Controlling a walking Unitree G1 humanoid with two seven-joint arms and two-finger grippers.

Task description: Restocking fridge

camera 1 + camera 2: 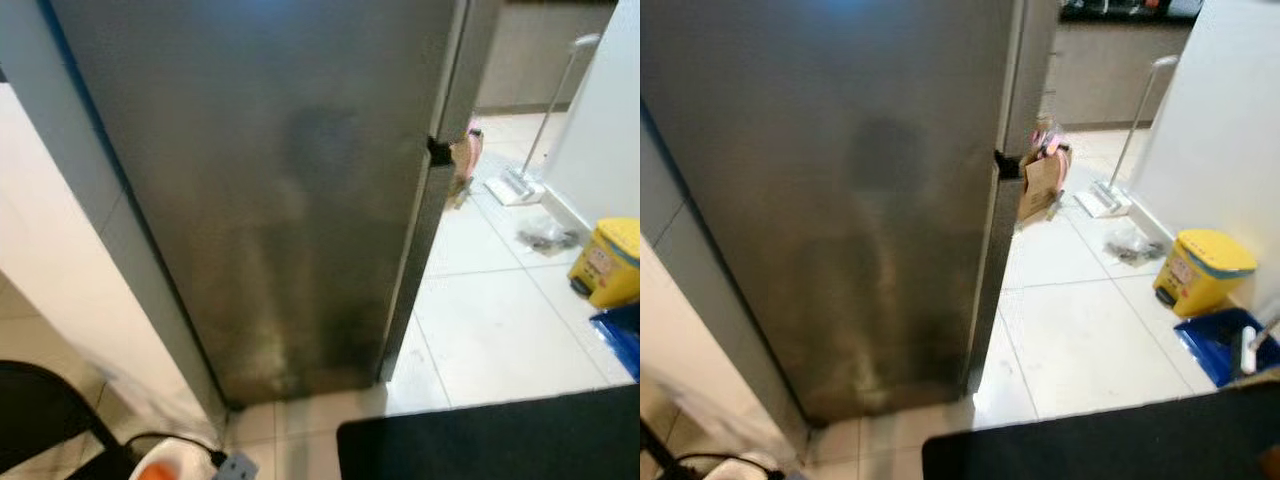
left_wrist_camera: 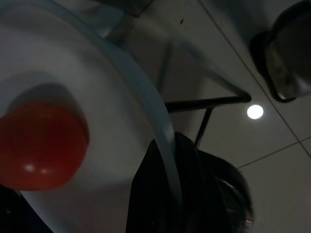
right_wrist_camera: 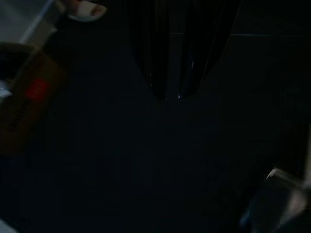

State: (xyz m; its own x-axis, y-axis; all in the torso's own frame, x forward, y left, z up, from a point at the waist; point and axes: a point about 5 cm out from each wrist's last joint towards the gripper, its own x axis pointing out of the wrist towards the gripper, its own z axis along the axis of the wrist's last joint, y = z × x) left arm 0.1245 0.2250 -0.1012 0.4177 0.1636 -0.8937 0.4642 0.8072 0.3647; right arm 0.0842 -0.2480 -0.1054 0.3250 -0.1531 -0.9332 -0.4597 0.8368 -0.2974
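A tall steel fridge (image 1: 290, 180) stands straight ahead with its door closed. Low at my left is a white plate (image 1: 170, 462) carrying a round orange-red fruit (image 2: 41, 145). My left gripper (image 2: 167, 194) is shut on the plate's rim (image 2: 160, 121), with one black finger (image 2: 194, 194) lying under it. The right wrist view is very dark; my right gripper (image 3: 167, 92) hangs idle there over a dim floor.
White wall panels (image 1: 60, 260) flank the fridge on the left. A black chair (image 1: 40, 410) is at the lower left and a dark mat (image 1: 490, 440) lies in front. On the tiled floor to the right are a paper bag (image 1: 1042, 180), a mop (image 1: 520, 185), a yellow bin (image 1: 610, 262) and a blue dustpan (image 1: 1215, 345).
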